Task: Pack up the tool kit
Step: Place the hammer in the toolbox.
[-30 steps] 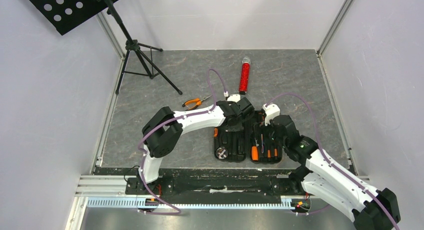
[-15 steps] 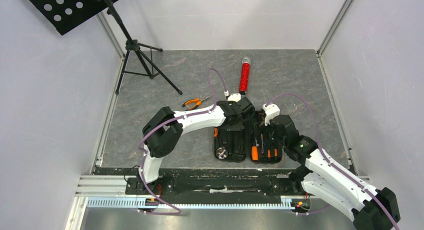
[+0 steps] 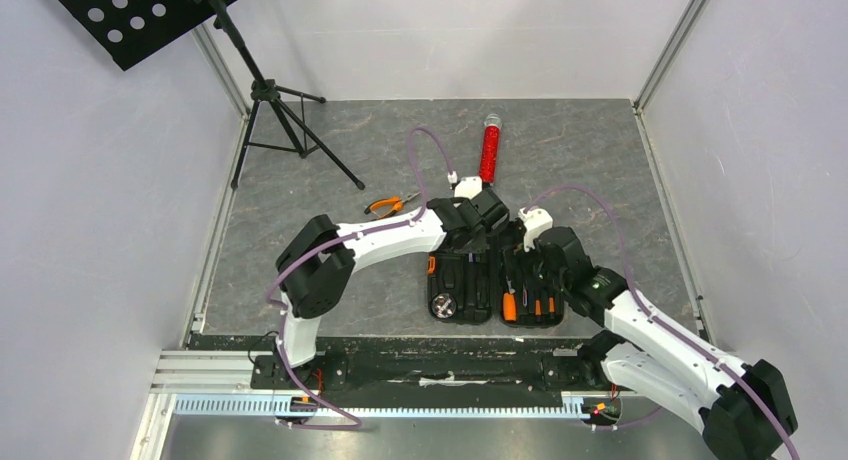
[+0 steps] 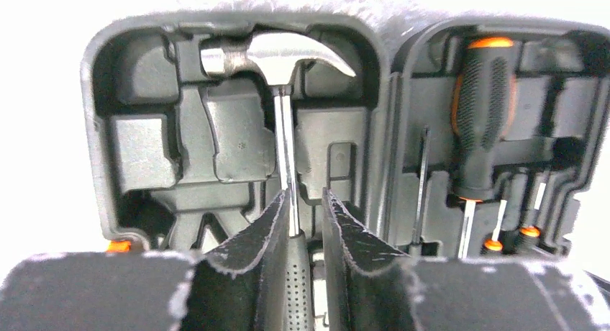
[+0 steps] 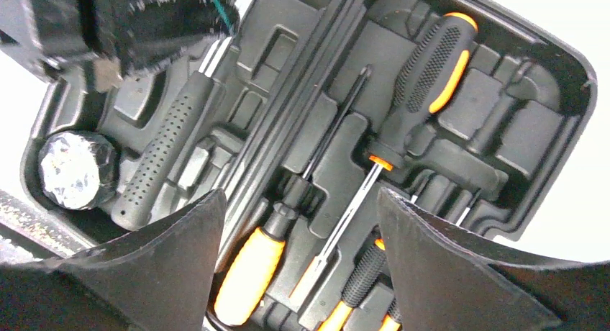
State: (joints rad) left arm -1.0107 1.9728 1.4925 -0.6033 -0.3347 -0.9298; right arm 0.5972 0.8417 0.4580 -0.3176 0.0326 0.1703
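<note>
While hammer point(image 4: 285, 129) lies head to the far side, left fingers point(image 4: 252, 252) parted astride it, right fingers point(image 5: 158, 266) spread

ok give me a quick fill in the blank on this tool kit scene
The steel-headed hammer lies in the ___ half of the open black ribbed plastic case.
Of the tools, only the orange-handled ___ lie outside the case.
The right end effector hovers over the case with its jaws ___.
Missing words: left; pliers; open.

text: none legible | brands/labels: none legible | numbers/signs: none legible | checked: tool kit case point(image 4: 144, 158) mouldings, all three views
</note>
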